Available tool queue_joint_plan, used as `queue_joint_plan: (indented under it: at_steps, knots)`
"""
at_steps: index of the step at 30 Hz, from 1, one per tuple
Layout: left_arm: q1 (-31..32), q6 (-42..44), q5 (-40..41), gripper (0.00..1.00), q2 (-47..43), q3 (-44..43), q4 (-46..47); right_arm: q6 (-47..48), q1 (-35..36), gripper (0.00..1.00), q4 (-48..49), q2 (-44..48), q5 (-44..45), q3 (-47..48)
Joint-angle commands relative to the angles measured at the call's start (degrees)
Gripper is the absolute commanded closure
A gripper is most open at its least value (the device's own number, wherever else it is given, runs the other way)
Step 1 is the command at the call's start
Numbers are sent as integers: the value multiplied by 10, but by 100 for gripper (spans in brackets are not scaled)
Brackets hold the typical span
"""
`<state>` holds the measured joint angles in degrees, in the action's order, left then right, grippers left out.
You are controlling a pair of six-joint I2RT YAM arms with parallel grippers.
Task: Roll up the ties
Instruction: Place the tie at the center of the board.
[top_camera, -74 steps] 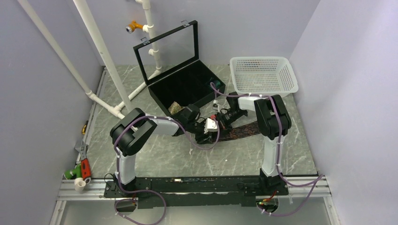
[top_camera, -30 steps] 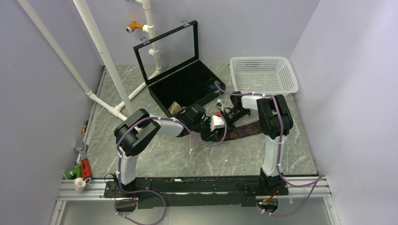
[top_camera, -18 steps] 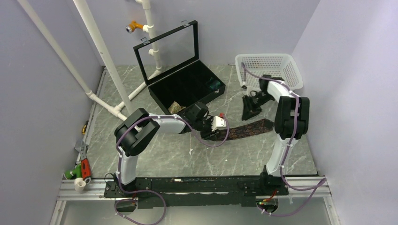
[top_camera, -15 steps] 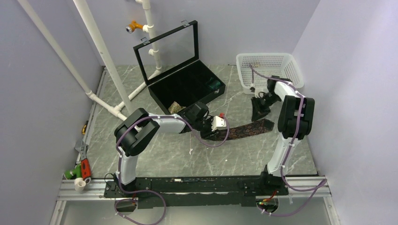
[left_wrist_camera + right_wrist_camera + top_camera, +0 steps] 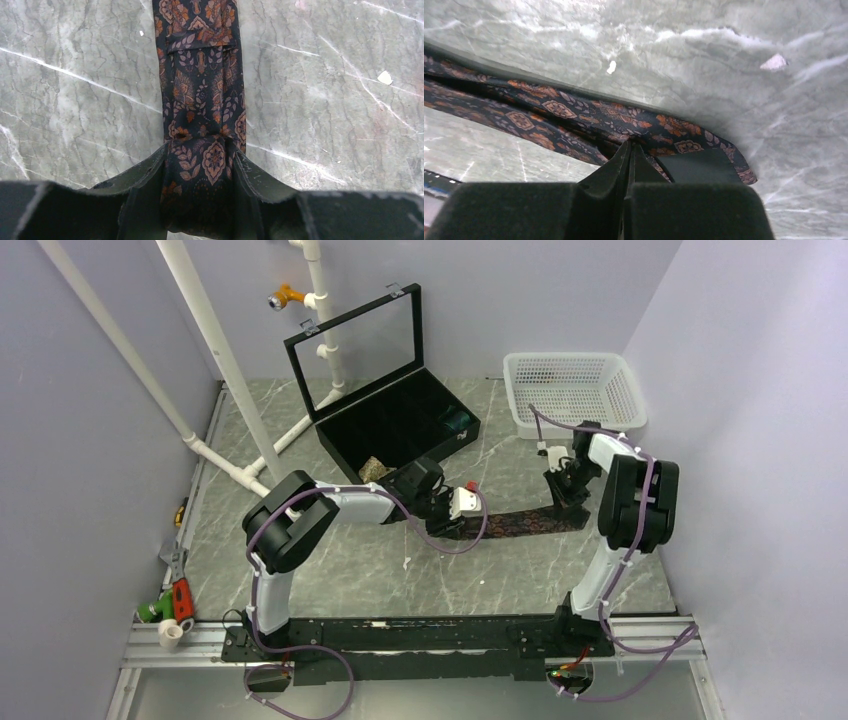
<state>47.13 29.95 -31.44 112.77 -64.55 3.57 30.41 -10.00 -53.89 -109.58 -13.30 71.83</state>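
Swinging away from the left arm, the right end effector (image 5: 567,495) has come down on the wide end of the dark patterned tie (image 5: 520,521). From above, the wrists hide both sets of fingertips, and the tan and teal shapes in the open black case (image 5: 338,452) are too small to identify. Lilac walls enclose the grey marbled surface (image 5: 400,570). The tie stretches between the arms. The right fingers are pressed together, pinching its raised wide end, and the left end effector (image 5: 447,520) clamps the other end, one finger against each edge.
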Motion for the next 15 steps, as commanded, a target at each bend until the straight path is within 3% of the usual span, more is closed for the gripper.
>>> queue_joint_plan:
  at_steps: [1,8,13,15]
  knots:
    - [-9,33,76,86,35,42,-135,39,-3,100,94,13,118,-58]
    - [-5,22,70,86,41,29,-132,49,-7,100,109,69,160,-142]
    - [1,20,87,85,50,22,-148,24,-7,99,78,53,138,-50]
    - [1,21,92,85,50,24,-154,11,-7,91,26,64,92,1]
